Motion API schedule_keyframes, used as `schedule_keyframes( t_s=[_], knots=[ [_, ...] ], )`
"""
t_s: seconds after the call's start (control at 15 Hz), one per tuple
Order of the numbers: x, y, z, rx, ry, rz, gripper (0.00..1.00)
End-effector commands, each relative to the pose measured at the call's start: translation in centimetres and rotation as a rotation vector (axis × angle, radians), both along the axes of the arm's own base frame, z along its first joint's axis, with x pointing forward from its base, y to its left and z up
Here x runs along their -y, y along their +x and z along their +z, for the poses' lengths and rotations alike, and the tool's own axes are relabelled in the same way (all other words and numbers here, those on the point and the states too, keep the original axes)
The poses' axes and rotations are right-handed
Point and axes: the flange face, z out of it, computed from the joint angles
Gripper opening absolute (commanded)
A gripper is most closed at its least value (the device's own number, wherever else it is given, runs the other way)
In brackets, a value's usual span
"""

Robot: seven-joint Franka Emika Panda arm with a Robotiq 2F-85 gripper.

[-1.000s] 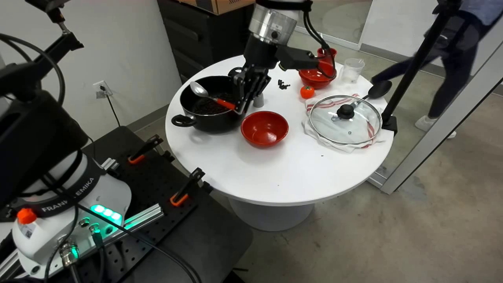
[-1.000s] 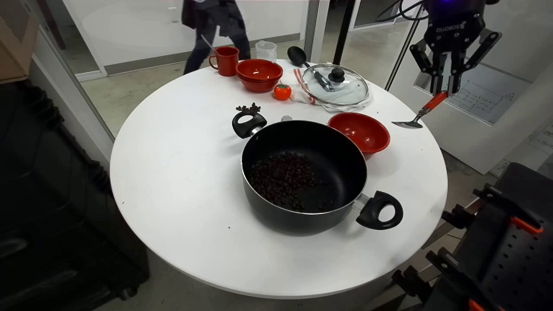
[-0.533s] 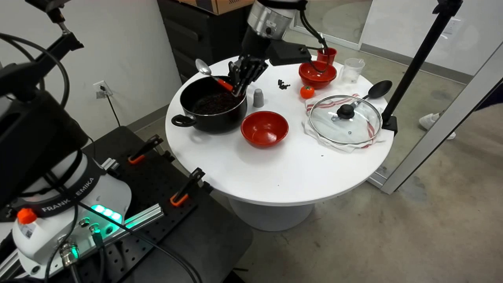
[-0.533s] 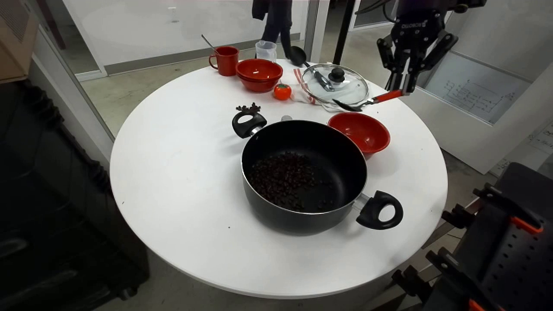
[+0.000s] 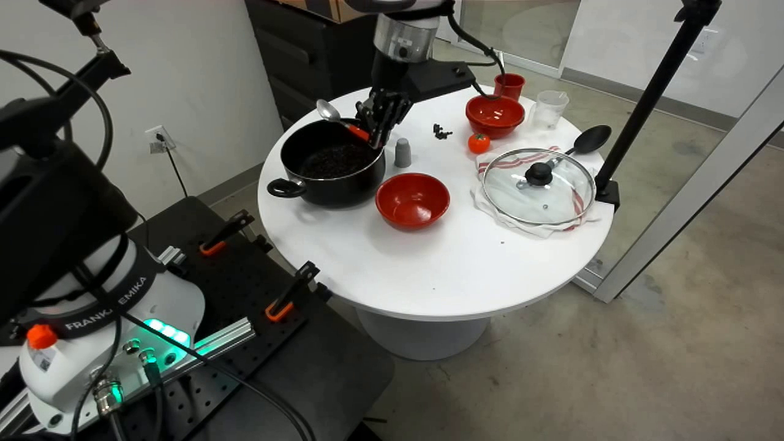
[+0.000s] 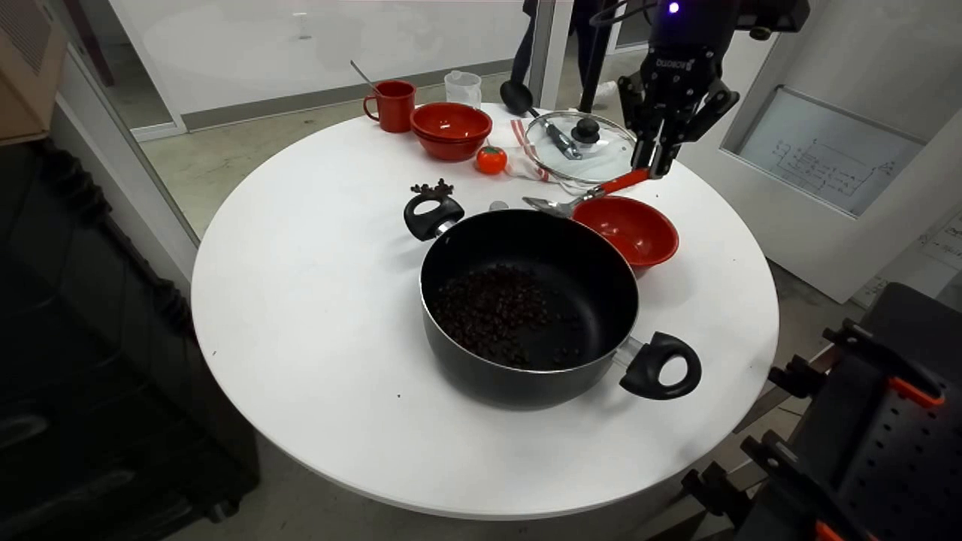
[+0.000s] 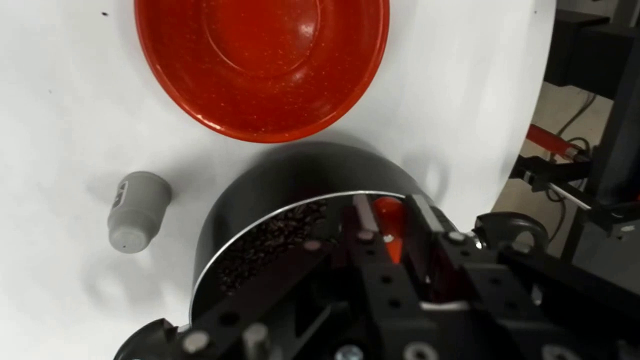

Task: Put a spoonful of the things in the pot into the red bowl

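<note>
My gripper [image 5: 375, 144] is shut on the red handle of a metal spoon [image 5: 328, 111]. The red handle [image 7: 390, 220] shows between the fingers in the wrist view, where the spoon's metal end is hidden. The spoon is held roughly level, above the black pot [image 5: 337, 191]; I see nothing lying on it. In an exterior view the spoon [image 6: 555, 207] overlaps the pot's far rim. Dark beans [image 6: 492, 312] cover one side of the pot's floor. The red bowl [image 5: 411, 201] stands upright beside the pot and looks empty; it also shows in the wrist view [image 7: 265, 100].
A grey shaker [image 7: 140, 212] stands close to pot and bowl. A glass lid [image 5: 539, 187] lies on a striped towel with a black ladle [image 5: 591, 139]. A tomato [image 6: 491, 160], stacked red bowls [image 6: 451, 129], a red mug [image 6: 395, 107] and a clear jug [image 6: 463, 88] stand farther off.
My gripper and the spoon have swung across toward the pot, the spoon's metal end turning from pointing down to nearly level. A person behind the glass has walked on. Pot and bowl have not moved.
</note>
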Motion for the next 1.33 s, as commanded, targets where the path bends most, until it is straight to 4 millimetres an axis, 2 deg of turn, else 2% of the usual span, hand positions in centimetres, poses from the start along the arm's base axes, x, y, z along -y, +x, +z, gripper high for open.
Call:
schedule_keyframes(
  t_s=[0.0, 0.27, 0.47, 0.73, 1.0, 1.13, 1.27],
  knots=[
    [-1.2, -1.5, -0.4, 0.079, -0.048, 0.048, 0.05],
    [-1.7, -3.1, -1.2, 0.156, -0.185, 0.147, 0.05],
    [-2.9, -4.1, -0.6, 0.209, -0.281, 0.182, 0.05],
    [-6.8, -5.2, 1.2, 0.248, -0.316, 0.115, 0.05],
    [-11.8, -5.6, 2.9, 0.312, -0.349, 0.037, 0.05],
    [-12.7, -5.2, 4.1, 0.349, -0.412, 0.009, 0.05],
    [-12.7, -4.4, 5.5, 0.367, -0.524, -0.029, 0.05]
  ],
)
